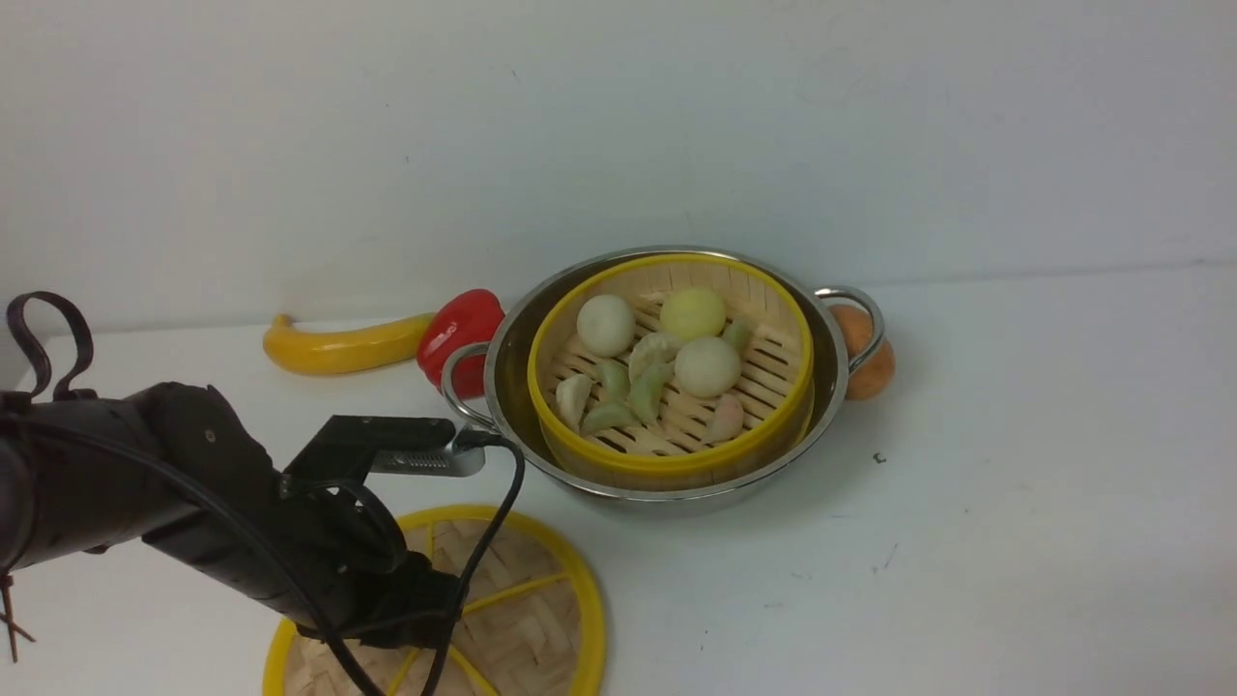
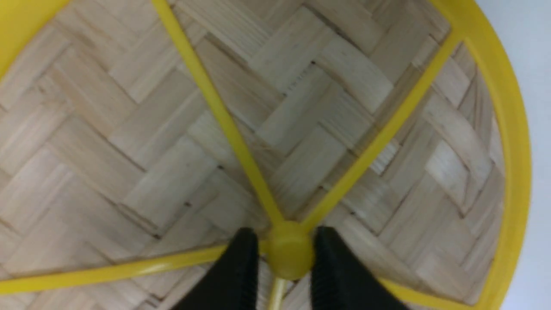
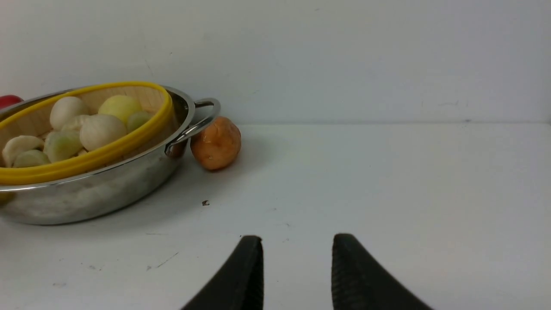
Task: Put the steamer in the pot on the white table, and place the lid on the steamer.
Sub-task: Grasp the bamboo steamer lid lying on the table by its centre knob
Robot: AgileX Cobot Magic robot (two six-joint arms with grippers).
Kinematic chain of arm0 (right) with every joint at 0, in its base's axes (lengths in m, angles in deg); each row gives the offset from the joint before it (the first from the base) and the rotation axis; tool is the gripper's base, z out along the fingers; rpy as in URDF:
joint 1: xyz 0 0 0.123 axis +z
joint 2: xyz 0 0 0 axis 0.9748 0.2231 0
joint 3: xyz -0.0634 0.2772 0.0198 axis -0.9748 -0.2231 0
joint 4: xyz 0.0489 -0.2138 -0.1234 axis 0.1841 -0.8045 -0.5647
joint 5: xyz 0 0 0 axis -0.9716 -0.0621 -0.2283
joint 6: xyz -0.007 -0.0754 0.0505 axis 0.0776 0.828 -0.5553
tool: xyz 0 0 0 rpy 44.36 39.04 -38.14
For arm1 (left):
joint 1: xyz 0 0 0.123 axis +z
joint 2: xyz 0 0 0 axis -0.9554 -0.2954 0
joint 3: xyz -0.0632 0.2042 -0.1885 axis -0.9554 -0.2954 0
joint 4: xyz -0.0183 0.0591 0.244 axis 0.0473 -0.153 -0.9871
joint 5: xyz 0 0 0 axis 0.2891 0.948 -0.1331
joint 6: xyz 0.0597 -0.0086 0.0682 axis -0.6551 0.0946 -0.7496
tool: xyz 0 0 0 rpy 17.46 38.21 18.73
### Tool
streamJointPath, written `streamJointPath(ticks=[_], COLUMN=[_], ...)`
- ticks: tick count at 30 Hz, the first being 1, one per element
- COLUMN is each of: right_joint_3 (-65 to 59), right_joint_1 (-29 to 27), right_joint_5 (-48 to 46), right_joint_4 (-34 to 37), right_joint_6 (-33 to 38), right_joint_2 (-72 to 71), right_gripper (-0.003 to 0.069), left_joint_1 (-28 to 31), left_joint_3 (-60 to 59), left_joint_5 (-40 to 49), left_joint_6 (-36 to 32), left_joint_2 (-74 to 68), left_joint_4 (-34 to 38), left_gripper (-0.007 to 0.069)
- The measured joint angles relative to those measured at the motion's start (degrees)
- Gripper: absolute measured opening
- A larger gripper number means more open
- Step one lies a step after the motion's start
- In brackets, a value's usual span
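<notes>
The steamer [image 1: 667, 462], a bamboo basket with a yellow rim holding toy buns and dumplings, sits inside the shiny pot [image 1: 833, 372] on the white table [image 1: 966, 532]. The lid [image 1: 541, 599], a flat woven disc with yellow spokes, lies on the table in front of the pot, towards the left. My left arm reaches down over it. In the left wrist view my left gripper [image 2: 286, 249] is closing on the lid's yellow hub, one black finger [image 2: 241, 267] on each side. My right gripper [image 3: 297, 258] is open over bare table, to the right of the pot [image 3: 86, 193] and steamer [image 3: 86, 161].
A yellow banana [image 1: 338, 346] and a red pepper [image 1: 459, 333] lie behind the pot's left handle. An orange-brown round fruit [image 1: 870, 362] touches the right handle. A pale wall closes the table's far edge.
</notes>
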Motion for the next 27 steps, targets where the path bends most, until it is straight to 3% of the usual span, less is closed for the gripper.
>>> streamJointPath(ticks=[2,13,17,22,27], right_joint_3=[0.0,0.0,0.0,0.0,0.0], right_joint_1=[0.0,0.0,0.0,0.0,0.0], right_joint_5=[0.0,0.0,0.0,0.0,0.0], right_joint_4=[0.0,0.0,0.0,0.0,0.0], right_joint_6=[0.0,0.0,0.0,0.0,0.0], right_joint_2=[0.0,0.0,0.0,0.0,0.0], right_gripper=[0.0243,0.0243,0.0243,0.0243,0.0243], left_joint_1=[0.0,0.0,0.0,0.0,0.0], left_joint_3=[0.0,0.1,0.2,3.8,10.0], left_joint_5=[0.0,1.8,5.2,15.9,21.9], left_joint_6=[0.0,0.8,3.0,9.2,10.8], left_joint_2=[0.0,0.3,1.9,7.1,13.7], left_joint_4=[0.1,-1.2,-5.4,-15.3,-18.6], left_gripper=[0.0112,0.0115,0.0115,0.0115,0.0115])
